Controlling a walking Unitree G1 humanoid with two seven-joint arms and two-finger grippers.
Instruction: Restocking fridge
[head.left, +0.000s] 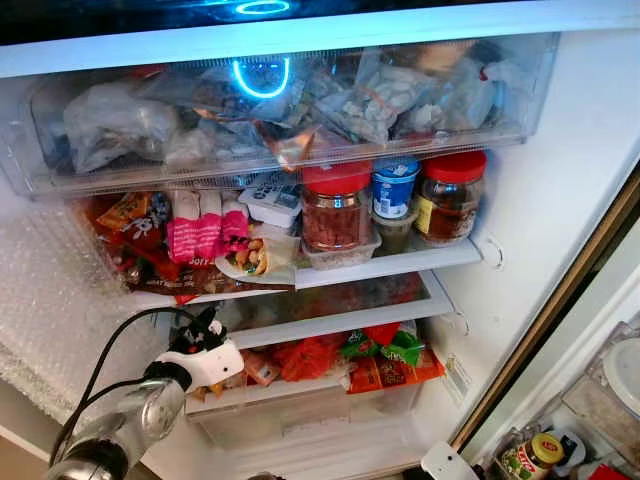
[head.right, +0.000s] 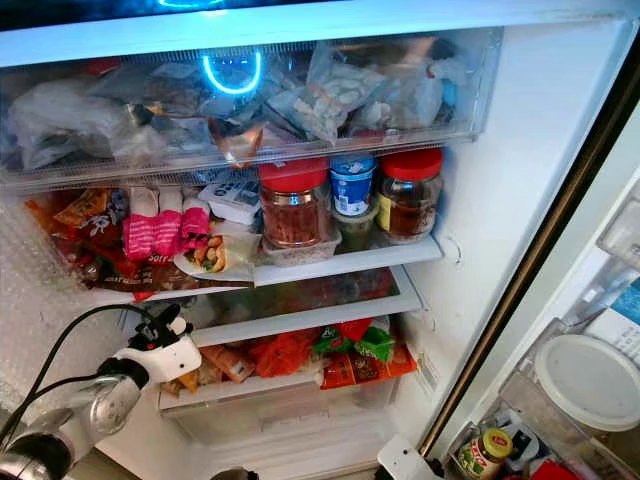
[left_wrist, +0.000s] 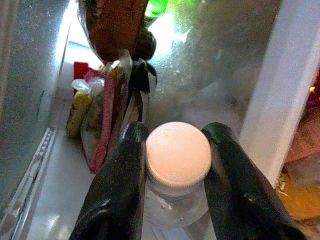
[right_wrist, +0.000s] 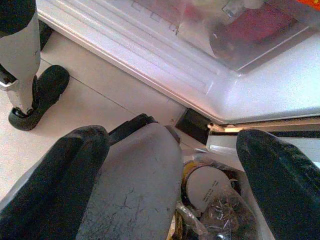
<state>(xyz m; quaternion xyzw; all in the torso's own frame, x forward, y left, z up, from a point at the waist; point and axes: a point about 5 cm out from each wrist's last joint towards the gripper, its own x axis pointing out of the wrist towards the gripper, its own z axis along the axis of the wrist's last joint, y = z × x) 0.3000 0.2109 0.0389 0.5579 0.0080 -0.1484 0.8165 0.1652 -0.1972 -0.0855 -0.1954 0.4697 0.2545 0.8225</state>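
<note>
The left gripper (left_wrist: 175, 165) grips a clear bottle (left_wrist: 177, 172) by its white cap, inside the lower shelf (head.left: 330, 325) of the fridge. Snack bags (left_wrist: 95, 120) stand just ahead of it. This looks like the placing step; next it should set the bottle down, then release. The right gripper (right_wrist: 170, 165) hangs with fingers apart.

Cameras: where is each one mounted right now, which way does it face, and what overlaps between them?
Left eye view: head camera, looking down into the open fridge; left arm reaches to the lower shelf.
Right eye view: the other head eye, same scene; door bins at right.
Left wrist view: along the left gripper, shut on a white-capped bottle, facing shelf packets.
Right wrist view: along the open right gripper, over floor and fridge base.
Shared: both eyes show the red-lidded jars.
</note>
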